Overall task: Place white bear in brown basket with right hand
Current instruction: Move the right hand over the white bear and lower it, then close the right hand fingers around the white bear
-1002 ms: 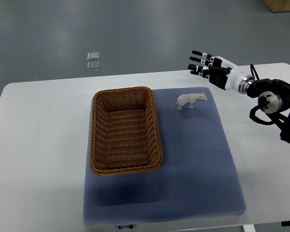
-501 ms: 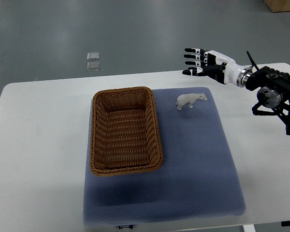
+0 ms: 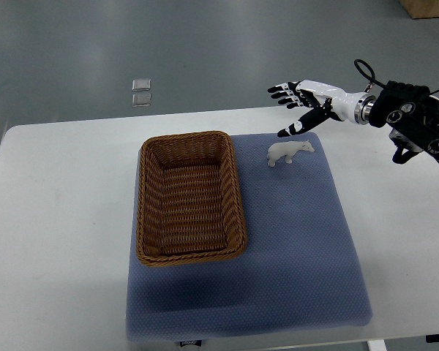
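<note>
A small white bear (image 3: 289, 151) stands on the blue mat (image 3: 293, 241), just right of the brown wicker basket (image 3: 189, 196), which is empty. My right hand (image 3: 296, 106) reaches in from the right edge and hovers above and slightly behind the bear, fingers spread open and holding nothing. It is apart from the bear. The left arm is out of view.
The mat lies on a white table (image 3: 58, 219). Two small clear squares (image 3: 140, 92) sit on the grey floor beyond the table's far edge. A brown box corner (image 3: 428, 7) shows at the top right.
My right hand has moved left and rotated, its fingers now spread above the bear. The bear and basket have not moved.
</note>
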Available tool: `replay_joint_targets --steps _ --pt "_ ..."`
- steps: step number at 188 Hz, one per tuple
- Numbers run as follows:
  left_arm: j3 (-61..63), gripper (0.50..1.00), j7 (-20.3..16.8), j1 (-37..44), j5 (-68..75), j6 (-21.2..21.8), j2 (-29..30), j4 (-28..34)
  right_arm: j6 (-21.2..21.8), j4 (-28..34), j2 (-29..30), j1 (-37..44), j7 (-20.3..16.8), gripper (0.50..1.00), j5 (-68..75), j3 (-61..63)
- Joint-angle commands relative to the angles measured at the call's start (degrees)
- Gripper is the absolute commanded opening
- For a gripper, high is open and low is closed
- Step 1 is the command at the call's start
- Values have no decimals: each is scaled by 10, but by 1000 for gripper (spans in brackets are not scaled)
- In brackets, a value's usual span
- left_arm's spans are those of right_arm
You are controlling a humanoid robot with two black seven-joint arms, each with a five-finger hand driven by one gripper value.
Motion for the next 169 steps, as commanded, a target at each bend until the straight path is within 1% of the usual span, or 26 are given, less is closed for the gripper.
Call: replay_joint_targets --steps 1,24,50,81,95,169 --pt "0 1000 0 0 0 0 0 0 -1 -1 5 2 0 928 -63 -1" --pt "0 1000 0 0 0 0 0 0 -3 0 8 2 0 926 -128 0" --pt "0 1000 0 0 0 0 0 0 -22 -1 24 2 0 926 -158 -12" --pt "0 1000 0 0 0 0 0 0 -72 -4 35 2 0 924 -159 -72" --pt "0 1000 0 0 0 0 0 0 -87 -5 36 2 1 924 -159 -92" --pt "0 1000 0 0 0 0 0 0 -99 -22 50 2 -4 915 -159 -101"
